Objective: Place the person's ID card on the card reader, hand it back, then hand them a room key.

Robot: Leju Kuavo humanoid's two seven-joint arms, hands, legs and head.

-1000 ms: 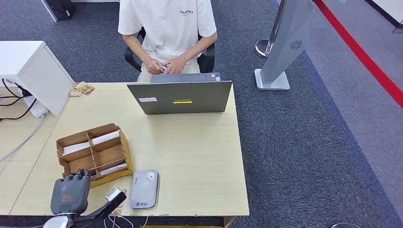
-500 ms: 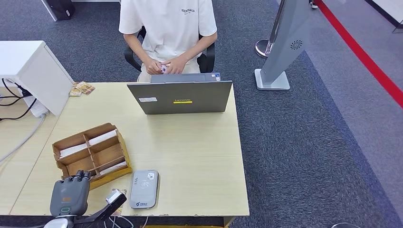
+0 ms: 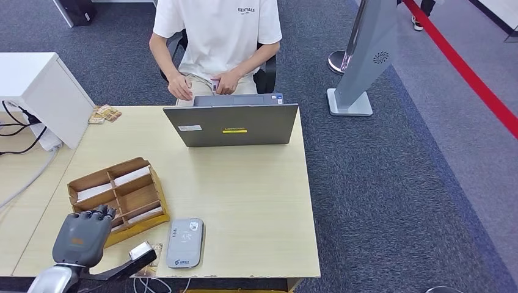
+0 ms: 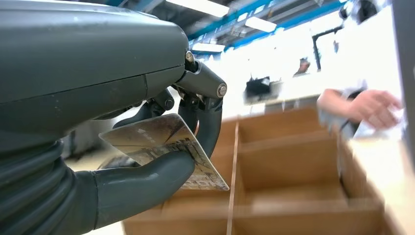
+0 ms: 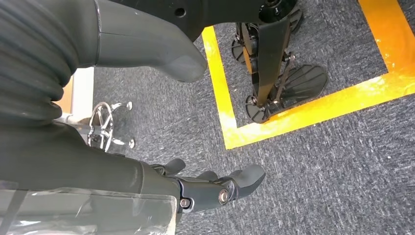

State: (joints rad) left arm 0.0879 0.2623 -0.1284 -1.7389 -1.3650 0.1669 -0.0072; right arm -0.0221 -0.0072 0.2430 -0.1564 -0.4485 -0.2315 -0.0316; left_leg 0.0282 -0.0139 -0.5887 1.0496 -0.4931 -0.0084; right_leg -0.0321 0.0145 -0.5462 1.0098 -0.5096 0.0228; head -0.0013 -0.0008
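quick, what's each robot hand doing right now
Left robot hand: holding a card between thumb and fingers.
Right robot hand: hanging over the floor, holding nothing, fingers apart.

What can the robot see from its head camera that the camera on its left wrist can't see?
Only the head view shows the grey flat card reader and the grey open laptop. Only the left wrist view shows the patterned card pinched between the thick grey thumb and darker fingers of the left hand. Both show the left hand, the brown cardboard divided box and the person in a white shirt.
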